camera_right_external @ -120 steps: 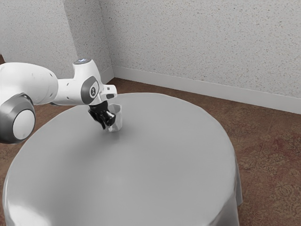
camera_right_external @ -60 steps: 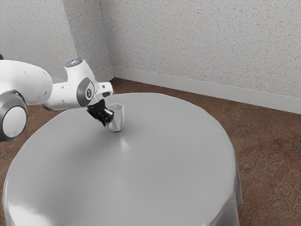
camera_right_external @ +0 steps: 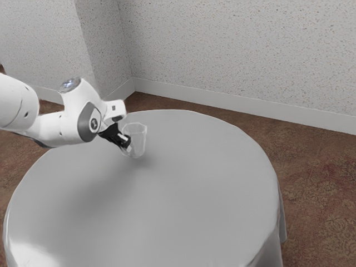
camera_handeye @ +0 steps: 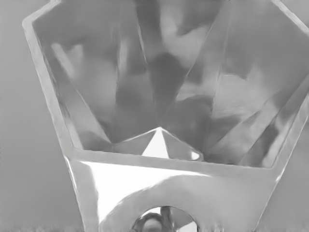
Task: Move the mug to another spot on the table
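A pale, translucent faceted mug [camera_right_external: 137, 139] is at the back left part of the round grey table [camera_right_external: 178, 211] in the exterior view, leaning slightly. My black gripper [camera_right_external: 123, 139] comes in from the exterior view's left and is shut on the mug's near side by its handle. In the wrist view the mug [camera_handeye: 164, 87] is right under my hand, its open mouth facing the camera and the arch of its handle [camera_handeye: 161, 212] closest to the hand.
The table's edge [camera_right_external: 55, 153] runs close behind the arm on the exterior view's left. Wide bare tabletop lies to the exterior view's right and front of the mug. A brown carpet [camera_right_external: 311, 167] and white speckled walls surround the table.
My arm has drawn back toward the exterior view's left and the hand has turned flatter. The mug has stayed at nearly the same spot and now leans a little.
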